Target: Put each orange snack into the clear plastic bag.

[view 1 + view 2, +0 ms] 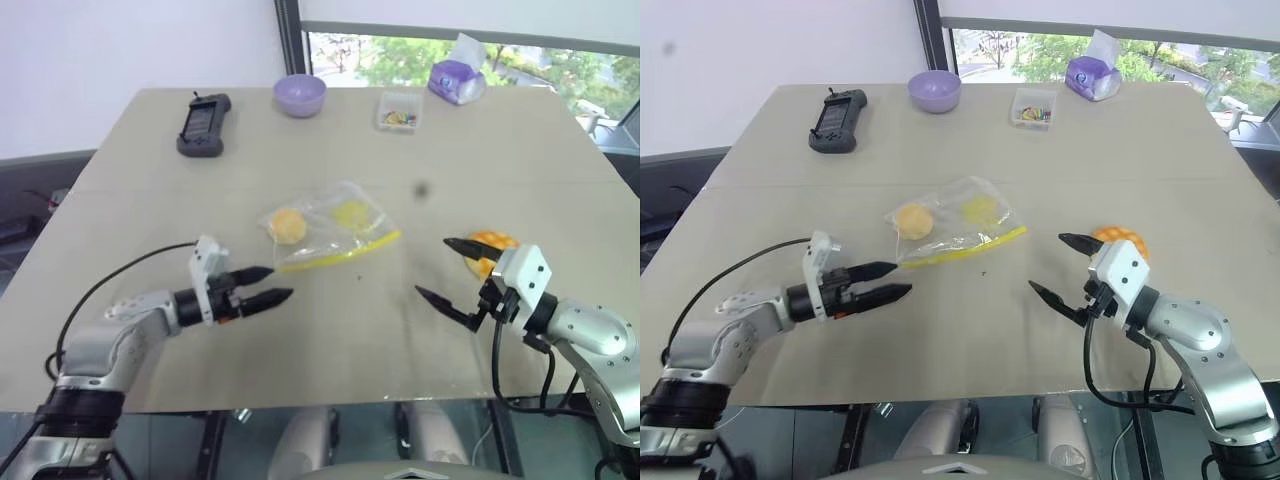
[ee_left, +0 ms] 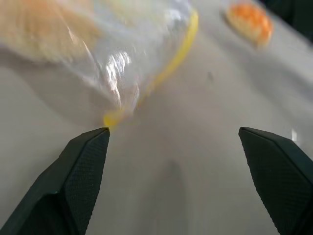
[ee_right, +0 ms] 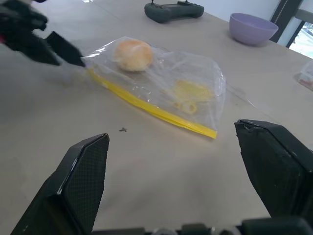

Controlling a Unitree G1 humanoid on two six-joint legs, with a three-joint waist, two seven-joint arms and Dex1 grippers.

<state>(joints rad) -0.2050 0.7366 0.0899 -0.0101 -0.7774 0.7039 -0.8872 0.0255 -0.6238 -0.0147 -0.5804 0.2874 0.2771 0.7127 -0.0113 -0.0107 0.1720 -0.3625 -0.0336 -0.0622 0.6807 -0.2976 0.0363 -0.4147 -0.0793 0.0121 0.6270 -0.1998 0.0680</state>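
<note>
— Pincers are seen spread wide and empty. The left pincer (image 1: 268, 285) is held just short of the near corner of the clear plastic bag (image 1: 330, 228), by the end of its yellow seal strip (image 1: 345, 254); the right pincer (image 1: 445, 270) is held just beside the larger orange snack (image 1: 488, 245), which lies bare on the counter (image 1: 330, 350), well apart from the bag.

— And the smaller one?

— The small plain bun (image 1: 288, 225) appears to be lying inside the bag already, at its left end.

— How will things handle?

— The bag is judged thin, limp and slippery; it is best pinched at the stiffer seal strip so the mouth can be held open. The grid-topped bun looks soft and light, so a gentle grip across its sides is advised, or it may be squashed.

— Beyond them?

— A purple bowl (image 1: 300, 95), a black controller (image 1: 204, 124) and a small clear box (image 1: 399, 111) are set along the far edge.
</note>
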